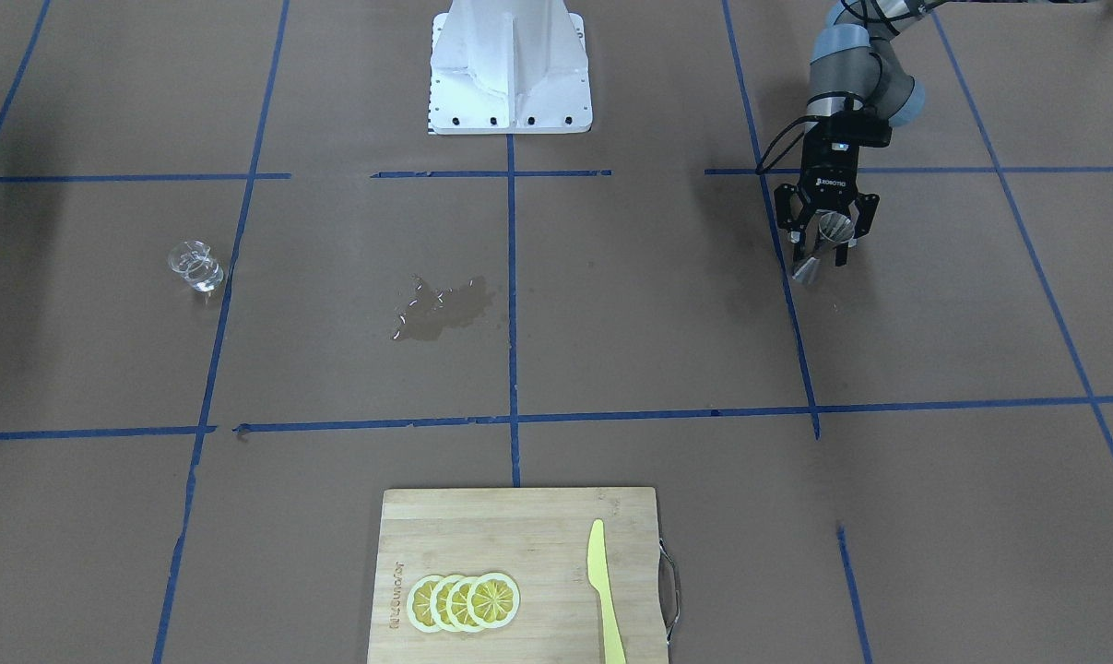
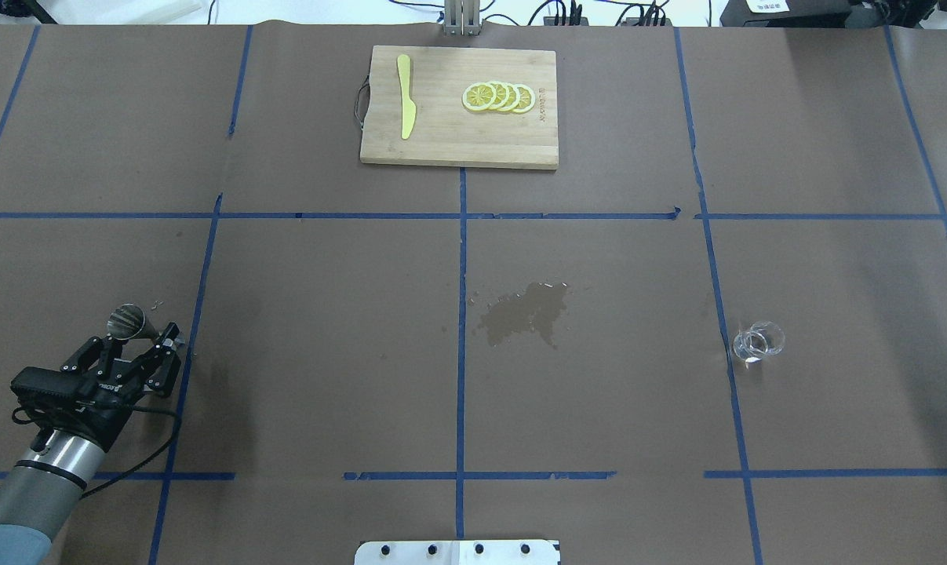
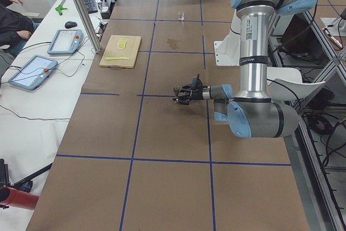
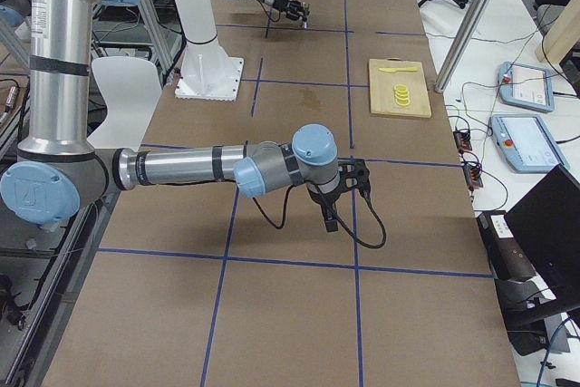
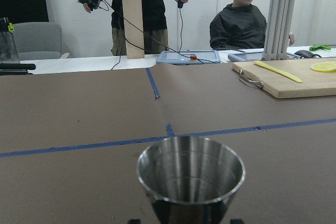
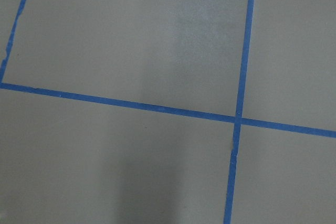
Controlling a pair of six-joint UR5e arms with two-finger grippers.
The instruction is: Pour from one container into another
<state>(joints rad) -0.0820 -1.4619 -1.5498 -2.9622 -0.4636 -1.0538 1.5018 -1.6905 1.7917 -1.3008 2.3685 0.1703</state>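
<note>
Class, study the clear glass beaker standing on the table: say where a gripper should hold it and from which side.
Grip the beaker across its round wall, coming in level from the side. It stands upright, open rim up, so a side hold likely keeps the mouth free for pouring.

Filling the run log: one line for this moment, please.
left jaws shut on jigger | beaker alone on table | wet patch mid-table | right jaws open
</note>
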